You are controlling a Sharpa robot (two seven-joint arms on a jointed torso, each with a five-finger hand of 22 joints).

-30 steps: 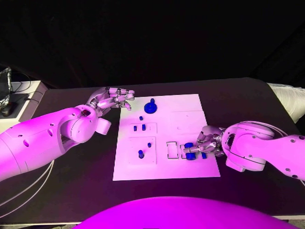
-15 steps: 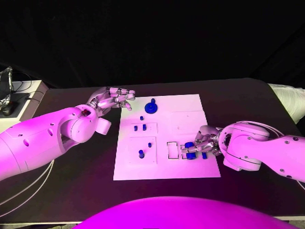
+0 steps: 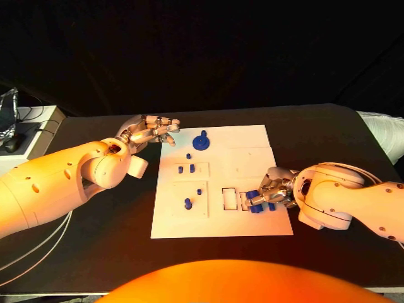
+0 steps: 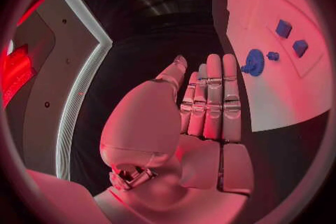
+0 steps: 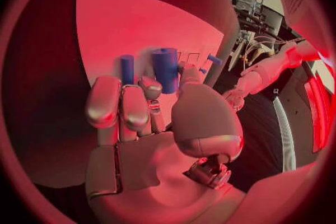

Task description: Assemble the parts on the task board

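White and flat, the task board (image 3: 222,183) lay in the middle of the black surface (image 3: 329,132), with the right hand (image 3: 271,194) over its near right part and the left hand (image 3: 150,131) off its far left corner. The right hand's fingers were curled around a blue cylinder (image 5: 165,69), pinched level between thumb and fingers in the right wrist view, which probably kept its axis lined up for pushing down into a seat. Just beyond those fingers lay a slimmer blue peg (image 5: 126,69) on the board. Beside the hand, toward the board's middle, was a rectangular recess (image 3: 229,198); whether the cylinder was meant for it or for a spot under the fingers could not be told.

The left hand held nothing, its fingers straight and close together, hovering above the board's edge, likely parked clear of the work. Just past its fingertips lay a blue gear (image 4: 252,61) with a small blue stud (image 4: 273,56) next to it, and farther off 2 blue square blocks (image 4: 283,28) sat in a shallow frame.

Several parts were already seated, so the assembly seemed partway through
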